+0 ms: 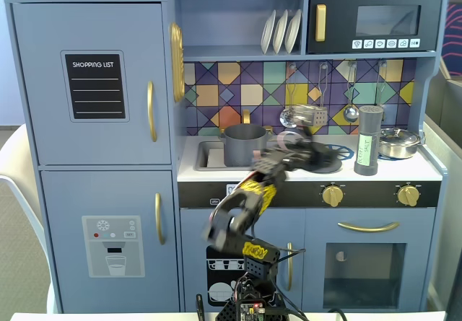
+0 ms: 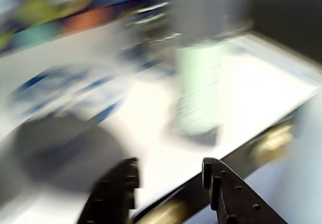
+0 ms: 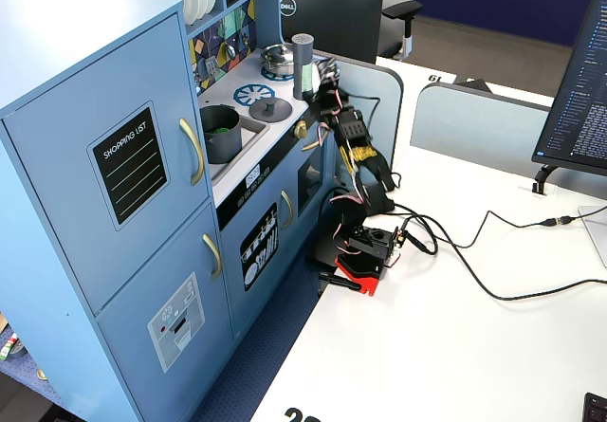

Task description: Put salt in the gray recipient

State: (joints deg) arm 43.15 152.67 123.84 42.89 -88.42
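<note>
The salt (image 1: pixel 368 141) is a tall dark shaker with a pale green label, upright on the right of the white counter. It shows blurred in the wrist view (image 2: pixel 198 90) and in the other fixed view (image 3: pixel 303 65). The gray recipient (image 1: pixel 244 144) is a matte pot standing in the sink (image 3: pixel 221 133). My gripper (image 2: pixel 168 169) is open and empty, over the counter's front edge, short of the salt. In a fixed view the gripper (image 1: pixel 299 146) is motion-blurred between pot and salt.
A flat gray knobbed lid (image 3: pixel 270 109) lies on the stove (image 2: pixel 60 148), left of my jaws. A shiny steel pan (image 1: pixel 399 142) sits right of the salt. Utensils (image 1: pixel 351 112) hang on the back wall. Gold knobs (image 1: pixel 332 195) line the counter front.
</note>
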